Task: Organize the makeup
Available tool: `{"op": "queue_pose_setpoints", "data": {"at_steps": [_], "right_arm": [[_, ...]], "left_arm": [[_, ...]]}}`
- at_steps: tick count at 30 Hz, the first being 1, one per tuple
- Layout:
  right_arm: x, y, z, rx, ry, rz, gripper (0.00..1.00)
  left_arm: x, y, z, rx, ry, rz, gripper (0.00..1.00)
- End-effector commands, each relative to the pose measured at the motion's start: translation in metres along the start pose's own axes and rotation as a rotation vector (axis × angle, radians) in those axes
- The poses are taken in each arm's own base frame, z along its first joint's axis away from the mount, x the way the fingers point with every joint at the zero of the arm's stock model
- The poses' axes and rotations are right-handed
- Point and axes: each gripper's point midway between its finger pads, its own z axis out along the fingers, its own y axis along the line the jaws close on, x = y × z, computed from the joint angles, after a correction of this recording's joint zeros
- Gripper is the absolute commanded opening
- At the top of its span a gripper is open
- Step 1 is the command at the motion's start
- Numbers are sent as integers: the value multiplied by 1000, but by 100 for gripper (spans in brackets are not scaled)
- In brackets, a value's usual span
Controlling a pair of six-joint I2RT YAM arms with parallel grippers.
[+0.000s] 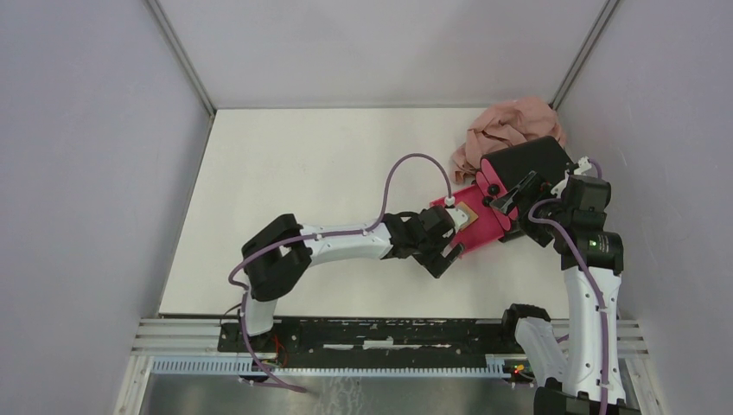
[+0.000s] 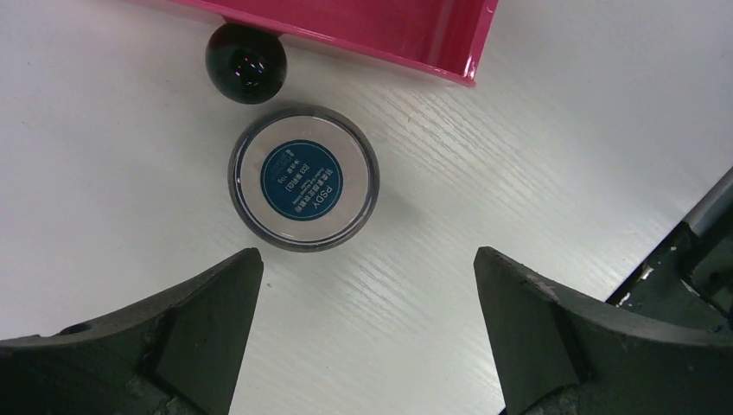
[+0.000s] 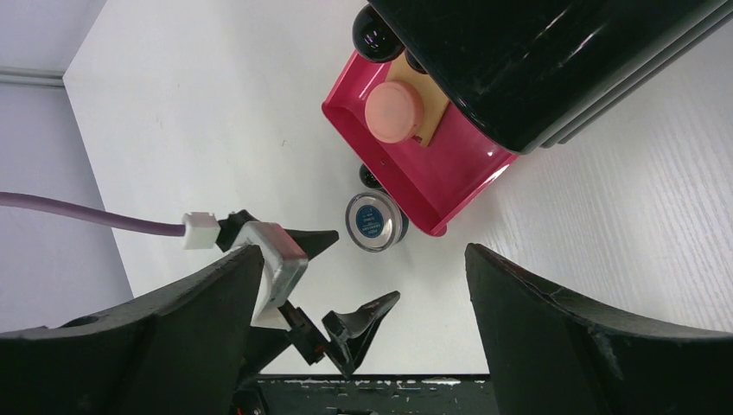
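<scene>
The round silver compact point(image 2: 302, 177) has a clear, glossy plastic wall and a matt pale face with a printed dark blue label. The black knob point(image 2: 245, 62) is polished to a mirror gloss. The magenta drawer point(image 2: 406, 39) is smooth, shiny plastic, and the black box point(image 3: 553, 60) has a similar slick sheen. The table point(image 2: 553, 156) is white and matt with a fine wood-like grain. The round salmon puff point(image 3: 393, 111) looks soft and matt, and the tan square pad point(image 3: 434, 111) is dull. The pinkish-beige cloth point(image 1: 510, 130) is crumpled fabric. The fingers point(image 2: 207, 320) of the left gripper point(image 2: 366, 264) are matt black, slightly rough plastic.
</scene>
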Motion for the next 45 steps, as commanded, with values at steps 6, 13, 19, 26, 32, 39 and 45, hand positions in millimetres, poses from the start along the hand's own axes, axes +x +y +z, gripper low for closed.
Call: {"op": "queue_pose_setpoints", "data": {"at_steps": [6, 13, 19, 26, 32, 39, 45], "right_arm": [[-11, 12, -4, -43, -41, -20, 94], [-13, 13, -7, -43, -48, -27, 94], [-12, 12, -6, -43, -46, -29, 94], [-13, 12, -9, -32, -56, -35, 94], [-22, 18, -23, -29, -90, -44, 94], [-43, 27, -56, 7, -191, -22, 94], [-57, 27, -90, 68, -282, -24, 94]], "left_arm": [[-19, 22, 27, -160, -37, 5, 99], [-20, 27, 40, -196, -29, -2, 99], [-15, 22, 43, -168, -20, -10, 79], [-37, 15, 14, -132, -73, -32, 66], [-79, -6, -21, -30, -175, -54, 64], [-122, -32, -2, 69, -231, -67, 64], [-144, -42, 21, 95, -262, -66, 64]]}}
